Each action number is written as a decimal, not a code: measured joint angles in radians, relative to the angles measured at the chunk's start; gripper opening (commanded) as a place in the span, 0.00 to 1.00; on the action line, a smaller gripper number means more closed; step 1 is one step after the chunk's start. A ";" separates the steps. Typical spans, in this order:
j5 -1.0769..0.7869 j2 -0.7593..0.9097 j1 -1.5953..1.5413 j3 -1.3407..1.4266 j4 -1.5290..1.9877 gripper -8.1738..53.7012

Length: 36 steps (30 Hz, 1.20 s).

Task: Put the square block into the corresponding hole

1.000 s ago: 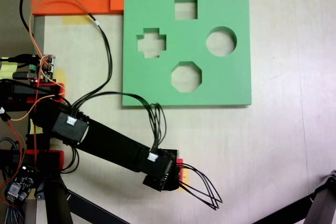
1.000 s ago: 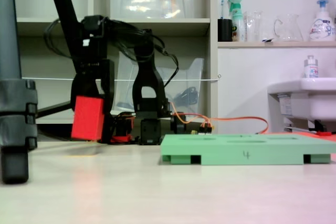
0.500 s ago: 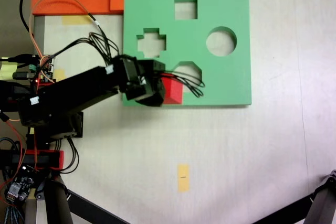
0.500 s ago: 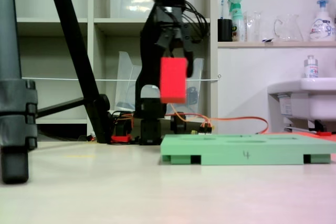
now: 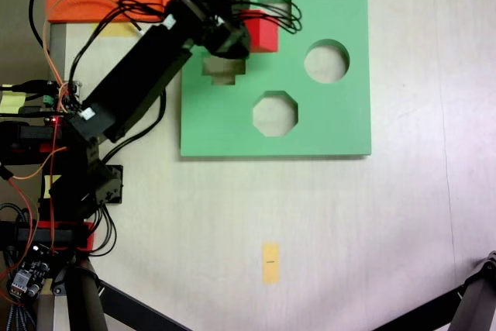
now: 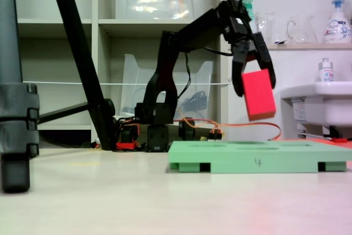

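Arm: reaches from the left of the overhead fixed view out over the board's (image 5: 310, 125) top left part.
Gripper (image 6: 252, 81): jaws clenched on the block's upper end, carrying it.
Block (image 6: 259, 94): in the air, clear above the board and tilted (a lower corner points down toward the foam).
Square hole (image 5: 284, 1): partly covered from above by the block (image 5: 261, 30) and cables; how well they line up I cannot tell for sure.
Cross hole (image 5: 222, 75): just beside the target, partly under the arm.
Risk, tilt: a straight drop would likely catch a corner on the rim and jam the block.
Risk, offset: a release slightly off could leave it lying flat on the board or worktop.
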 measured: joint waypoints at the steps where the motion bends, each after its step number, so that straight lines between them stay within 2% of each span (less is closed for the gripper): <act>1: 0.005 -0.028 -0.003 -0.026 0.000 0.36; 8: 0.026 -0.215 -0.025 -0.206 0.000 0.36; 36: 0.025 -0.364 -0.071 -0.314 -0.002 0.36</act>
